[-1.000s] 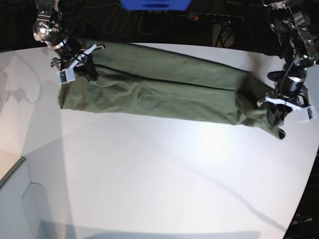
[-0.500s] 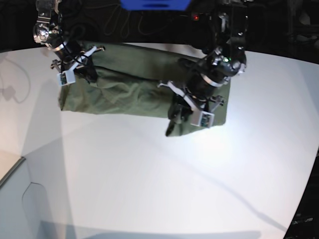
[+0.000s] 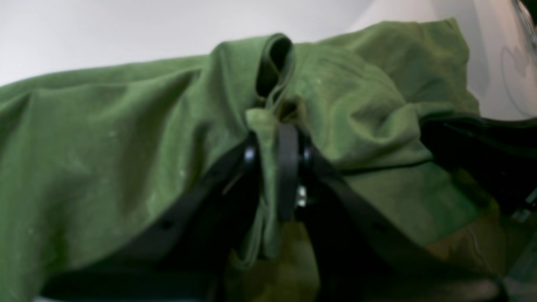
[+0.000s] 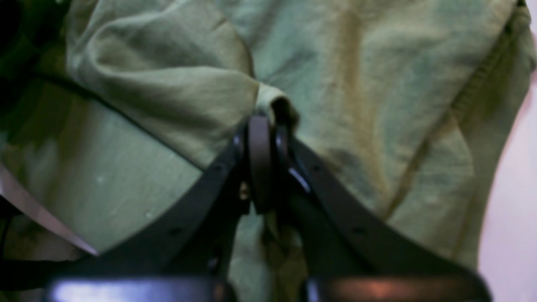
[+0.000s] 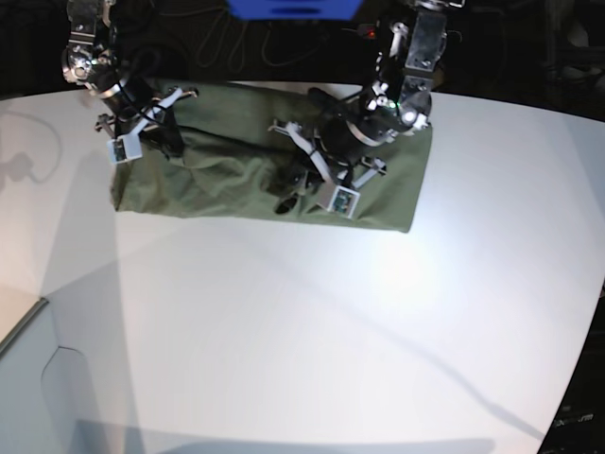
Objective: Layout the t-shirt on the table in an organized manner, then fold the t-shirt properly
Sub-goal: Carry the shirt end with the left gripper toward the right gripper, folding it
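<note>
— Tools first: our left tool [image 5: 288,200] is pinched nearly closed on a bunched edge of the t-shirt [image 5: 227,161], and in the left wrist view the cloth sits squeezed between its fingers [image 3: 288,167]. Our right tool [image 5: 168,140] is clamped tight on a small tuck of fabric at the shirt's other end.

— Where does the shirt lie?

— Along the far part of the bench [image 5: 312,331], as a long, narrow olive band. Its long axis runs across the base view, side to side, sloping slightly toward us at the end on that view's right. The left tool holds its edge over the middle of the band.

— So how do we do this fold well?

— We judge it a crosswise fold, one end carried toward the other. We should keep the right tool anchored, travel the left tool low along that long axis, lay the carried edge square on the held end, and release only once the layers lie flat. Lifting high risks dragging the band askew.
</note>
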